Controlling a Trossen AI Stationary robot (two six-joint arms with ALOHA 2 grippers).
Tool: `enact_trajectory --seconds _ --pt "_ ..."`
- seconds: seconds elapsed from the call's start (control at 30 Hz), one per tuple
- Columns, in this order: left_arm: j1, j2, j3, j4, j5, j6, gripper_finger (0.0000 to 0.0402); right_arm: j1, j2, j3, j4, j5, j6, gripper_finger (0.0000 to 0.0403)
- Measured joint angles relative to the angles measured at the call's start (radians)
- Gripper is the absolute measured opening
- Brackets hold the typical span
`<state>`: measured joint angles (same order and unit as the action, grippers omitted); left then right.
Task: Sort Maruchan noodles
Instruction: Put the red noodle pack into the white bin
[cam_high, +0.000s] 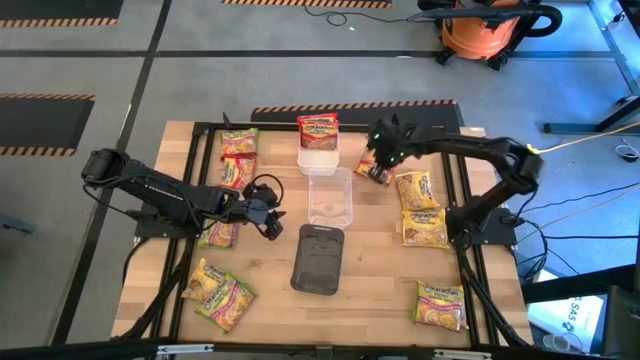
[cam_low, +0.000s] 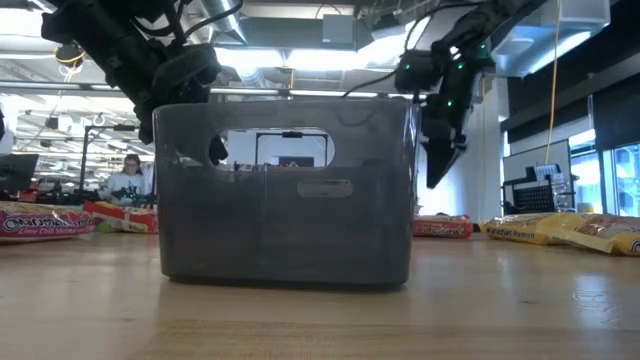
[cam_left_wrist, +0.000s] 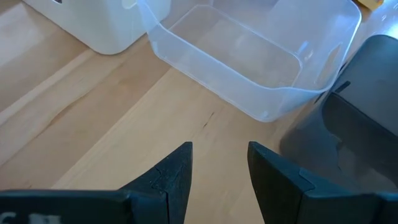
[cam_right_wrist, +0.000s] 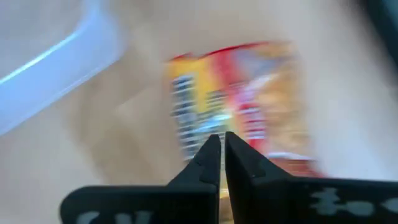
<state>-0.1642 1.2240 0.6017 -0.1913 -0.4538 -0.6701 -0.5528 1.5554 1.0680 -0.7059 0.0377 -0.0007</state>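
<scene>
One red-orange crinkly plastic ramen packet lies just right of the clear tray, below our closed, empty right gripper; it looks light, slippery, brittle inside, so we'd pinch an edge.

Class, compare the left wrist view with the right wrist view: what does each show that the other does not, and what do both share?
Only the left wrist view: the left gripper open over bare wood, the white tray and the dark tray. Only the right wrist view: the right gripper shut above a red-orange packet. Both share the clear tray and the wooden table.
</scene>
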Motion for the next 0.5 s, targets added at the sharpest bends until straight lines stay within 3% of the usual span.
enact_trajectory --seconds 0.17,0.27,0.5 --pt "0.0 0.0 0.0 0.013 -0.001 0.0 0.0149 -0.143 0.018 0.001 0.043 0.017 -0.028 0.0001" --pt "0.0 0.0 0.0 0.019 -0.004 0.0 0.0149 -0.205 0.077 0.001 0.061 -0.051 -0.028 0.0001" --pt "-0.004 0.0 0.0 0.02 0.0 0.008 0.0149 -0.147 0.181 -0.017 0.125 -0.124 -0.087 0.0001"
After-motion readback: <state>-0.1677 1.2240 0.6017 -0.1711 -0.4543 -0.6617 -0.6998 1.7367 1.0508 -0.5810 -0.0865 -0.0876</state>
